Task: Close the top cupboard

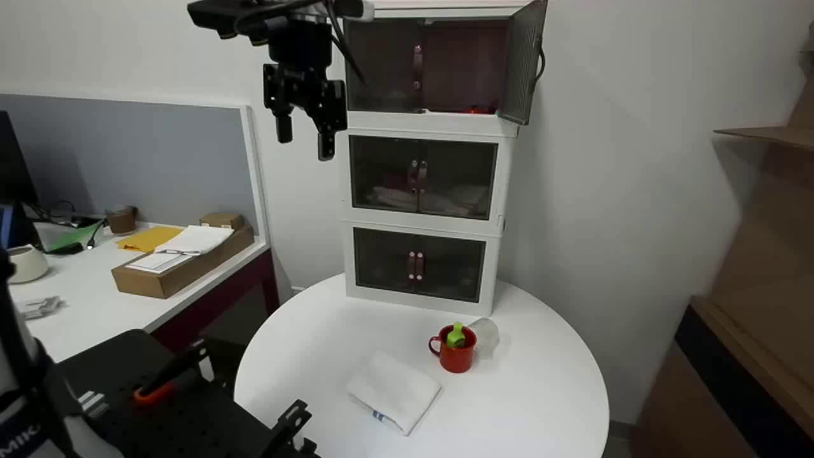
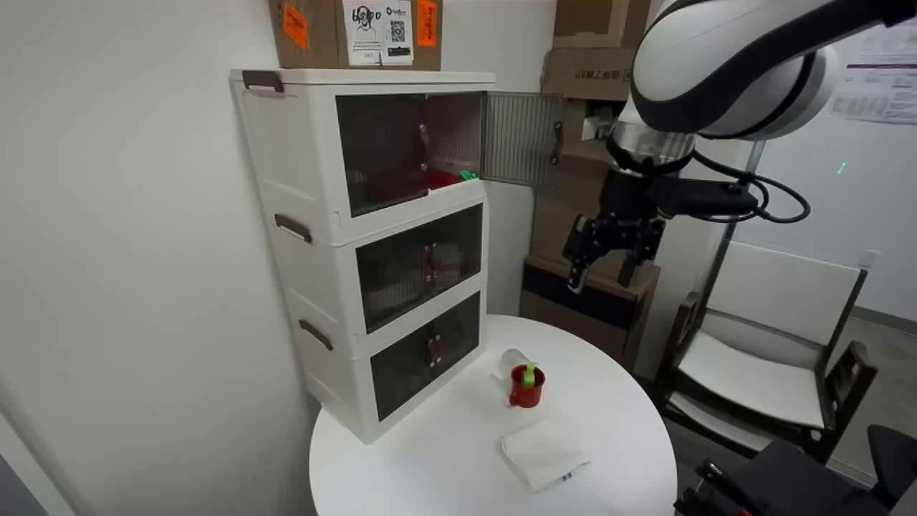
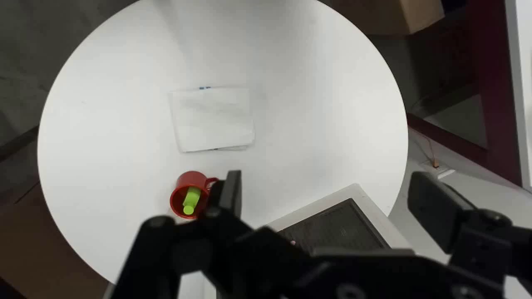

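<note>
Top cupboard (image 2: pixel 286 143): one, white-framed, topmost of three, half closed and half open; closing judged not yet done.

Shut leaf (image 1: pixel 385 70): one, dark, see-through; looks seated in the frame.

Open leaf (image 1: pixel 524 60): one, ribbed, smoky, hinged at the cupboard's side edge and swung well out from the front. Judged step in hand: reaching it. Best closed by pushing, not pulling. Approach round the free edge to the outer face, make contact near that edge, where least force should do, then sweep slowly along the hinge's arc until the leaf meets the frame. Keep pressure light; contact on the inner face would likely swing it wider.

Gripper (image 1: pixel 305 138): one, black, pointing down, jaws spread apart, nothing between them. Hangs in front of the top cupboard, toward the shut leaf's side, touching nothing. Open leaf lies well apart from it, across the cupboard front; in both exterior views the leaf's lower edge shows higher than the gripper's tips, so a rise seems called for.

Red item (image 2: pixel 443 179): one, inside, behind the open half; partly hidden.

Leaf handle (image 2: pixel 557 143): one, dark, on the outer face by the free edge; a fair push mark.

Green piece (image 2: pixel 467 175): one, near the cupboard's front edge; could foul the leaf if it juts, which cannot be told.
</note>
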